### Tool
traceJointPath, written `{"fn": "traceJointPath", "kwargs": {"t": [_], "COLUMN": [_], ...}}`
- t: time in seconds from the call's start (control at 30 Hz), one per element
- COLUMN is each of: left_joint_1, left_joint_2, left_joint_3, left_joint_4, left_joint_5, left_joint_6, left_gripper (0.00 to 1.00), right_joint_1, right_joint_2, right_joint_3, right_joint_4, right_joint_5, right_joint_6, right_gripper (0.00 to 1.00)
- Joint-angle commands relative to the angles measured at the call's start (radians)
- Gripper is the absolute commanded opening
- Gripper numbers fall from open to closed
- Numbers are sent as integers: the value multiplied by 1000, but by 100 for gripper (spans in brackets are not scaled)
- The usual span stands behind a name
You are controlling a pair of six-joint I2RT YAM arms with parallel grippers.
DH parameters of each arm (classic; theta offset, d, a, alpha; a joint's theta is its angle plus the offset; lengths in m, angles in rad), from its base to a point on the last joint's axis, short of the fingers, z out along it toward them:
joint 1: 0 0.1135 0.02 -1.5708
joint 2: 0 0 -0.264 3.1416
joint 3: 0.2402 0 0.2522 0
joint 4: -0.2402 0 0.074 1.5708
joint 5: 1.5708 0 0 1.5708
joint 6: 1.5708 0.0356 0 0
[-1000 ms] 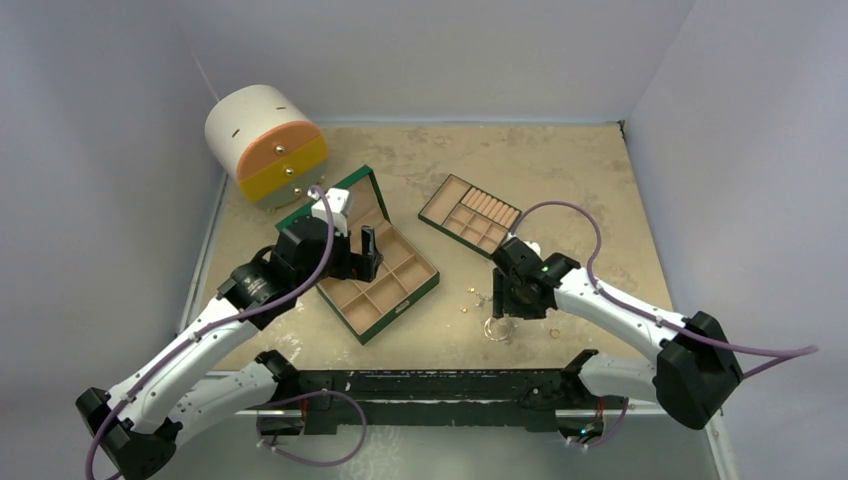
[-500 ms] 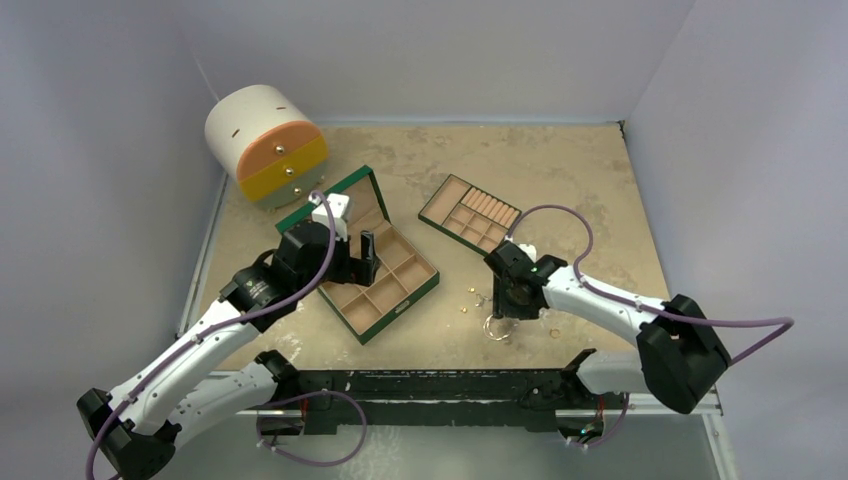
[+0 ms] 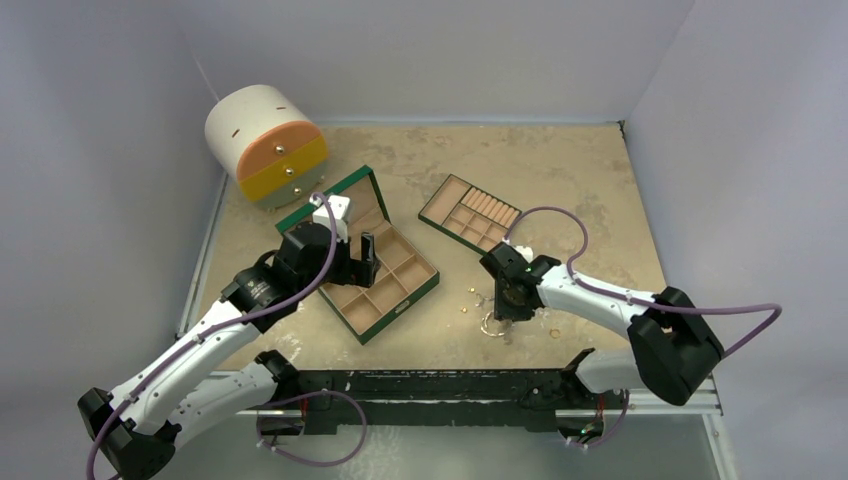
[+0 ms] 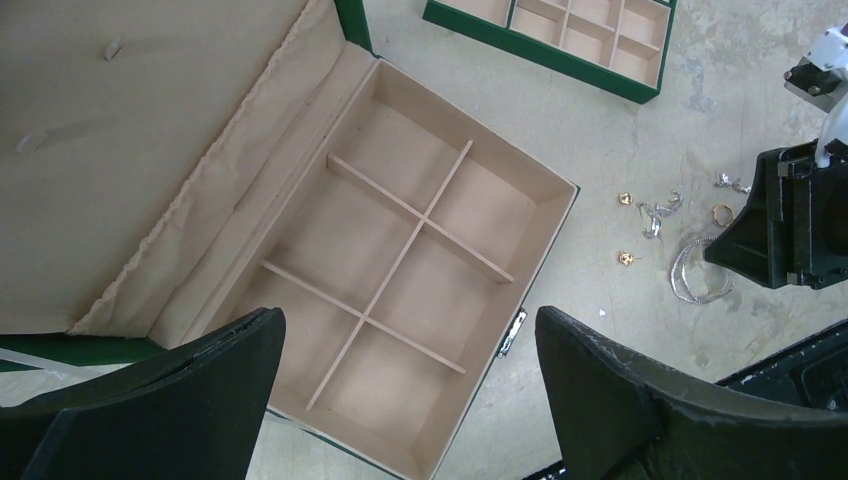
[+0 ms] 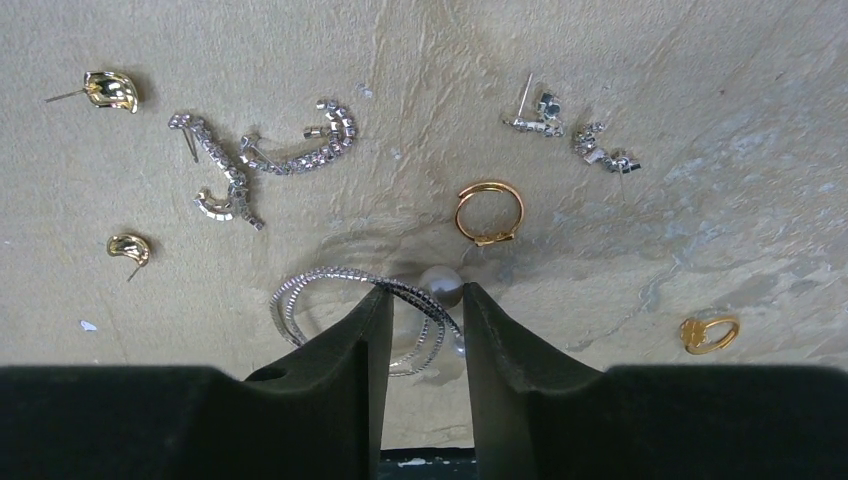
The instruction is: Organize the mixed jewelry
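The mixed jewelry lies loose on the tan table near the front edge. In the right wrist view I see a gold ring, another gold ring, two gold earrings, silver crystal earrings and a thin silvery hoop with a pearl. My right gripper is down over that hoop. Its jaws stand narrowly apart, with the hoop's wire and pearl in the gap. My left gripper hangs wide open above the green jewelry box, holding nothing.
The open green box with tan compartments sits left of centre, its lid leaning back. A second green tray with small compartments lies behind the jewelry. A white cylinder with orange and yellow drawers stands at the back left.
The right gripper's jaws have narrowed around the silvery hoop, and the right arm has shifted slightly left over it. The left arm has barely moved.
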Motion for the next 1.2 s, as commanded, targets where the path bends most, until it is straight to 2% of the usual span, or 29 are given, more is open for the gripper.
{"fn": "traceJointPath", "kwargs": {"t": [0.0, 0.13, 0.43, 0.63, 0.83, 1.17], "left_joint_1": [-6, -6, -5, -5, -5, -5], "left_joint_2": [-13, -16, -12, -13, -28, -119], "left_joint_3": [0, -2, -3, -3, -5, 1], "left_joint_4": [48, 48, 48, 49, 48, 25], "left_joint_5": [-16, -17, -12, -12, -28, -175], "left_joint_6": [12, 13, 15, 14, 12, -13], "left_gripper": [96, 96, 96, 96, 96, 95], "right_joint_1": [8, 13, 24, 42, 88, 170], "right_joint_2": [-5, -8, -45, -81, -68, 138], "right_joint_3": [-5, 2, 51, 126, 285, 601], "right_joint_4": [-10, -21, -77, -133, -205, -199], "right_joint_5": [14, 13, 21, 24, 69, 111], "right_joint_6": [26, 33, 38, 42, 23, -79], "right_gripper": [33, 22, 2, 0, 0, 0]}}
